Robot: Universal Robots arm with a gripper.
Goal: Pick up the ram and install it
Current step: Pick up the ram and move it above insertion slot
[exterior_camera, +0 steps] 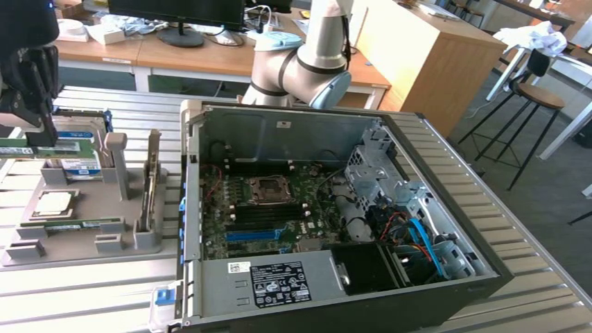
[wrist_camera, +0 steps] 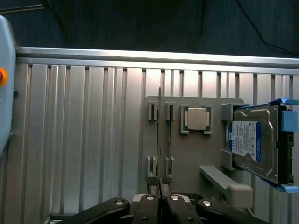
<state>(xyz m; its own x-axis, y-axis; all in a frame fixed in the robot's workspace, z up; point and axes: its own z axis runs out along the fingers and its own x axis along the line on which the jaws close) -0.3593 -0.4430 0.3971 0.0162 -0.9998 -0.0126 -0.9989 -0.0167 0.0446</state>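
**Hidden / unclear:** gripper (exterior_camera: 41, 141) sits at ext. view's far-left edge, upper body cut off by frame. The ram (exterior_camera: 16, 148) also runs out of frame on that side. In wrist view the ram (wrist_camera: 159, 140) is edge-on, just a thin line, so chips & label can't be read. Can't tell whether its lower edge is clear of the tray (wrist_camera: 187, 158) slots or touching them.

**Pose:** gripper points straight down over tray's far-left part. Fingers (wrist_camera: 174, 205) are pinched together on the ram's top edge, stick held level. Arm (exterior_camera: 310, 62) elbow joint stands far side, behind the PC case (exterior_camera: 277, 135), well apart from gripper.

**Containers:**
- Grey tray (exterior_camera: 88, 201) on slatted metal table (exterior_camera: 93, 291), left of case.
- Second stick (exterior_camera: 74, 224) lies in tray's near slots. In wrist view it shows as a thin line (wrist_camera: 169, 135) just beside the held one.
- Processor (exterior_camera: 54, 202) sits flat in its pocket, mid-tray.
- Hard drive (wrist_camera: 254, 142) w/ blue brackets is at tray's far end.
- Expansion card (exterior_camera: 150, 184) stands on edge, tray's right side.
- Case lies open. Motherboard (exterior_camera: 268, 208) inside, blue cables near-right.
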